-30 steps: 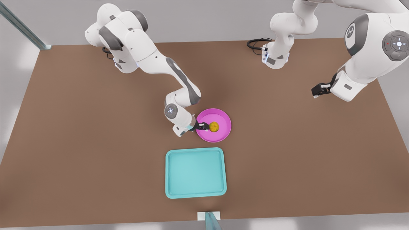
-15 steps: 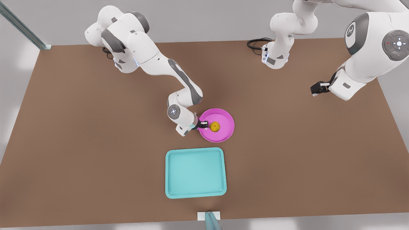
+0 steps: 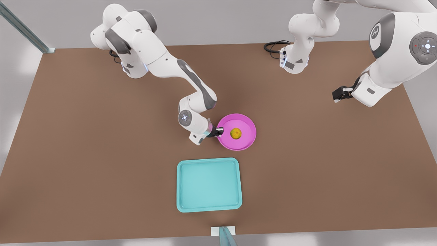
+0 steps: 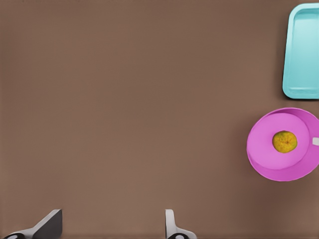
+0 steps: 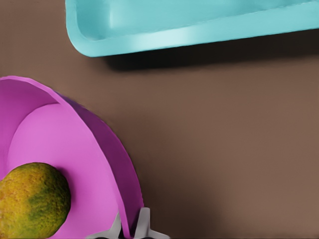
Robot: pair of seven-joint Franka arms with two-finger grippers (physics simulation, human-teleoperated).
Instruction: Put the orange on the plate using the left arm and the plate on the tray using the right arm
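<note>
The pink plate (image 3: 246, 137) is held a little above the brown table just behind the teal tray (image 3: 209, 184), with the mottled orange (image 3: 236, 133) lying in it. My right gripper (image 3: 220, 130), on the arm at the front view's left, is shut on the plate's rim on the side toward the front view's left. Up close, its fingertips (image 5: 143, 225) pinch the rim of the plate (image 5: 75, 149), which looks tilted, beside the orange (image 5: 32, 199) and near the tray (image 5: 174, 20). My left gripper (image 3: 338, 95) waits high at the front view's right, open (image 4: 109, 229), away from the plate (image 4: 269, 159).
A black cable (image 3: 273, 46) lies at the back edge by an arm's base. A metal post (image 3: 227, 236) stands at the table's front edge, just in front of the tray, and another (image 3: 24, 30) at the back left corner. Bare brown table surrounds plate and tray.
The plate has shifted toward the front view's right with the right gripper holding its rim, and the orange has moved with it. The left arm has barely moved.
</note>
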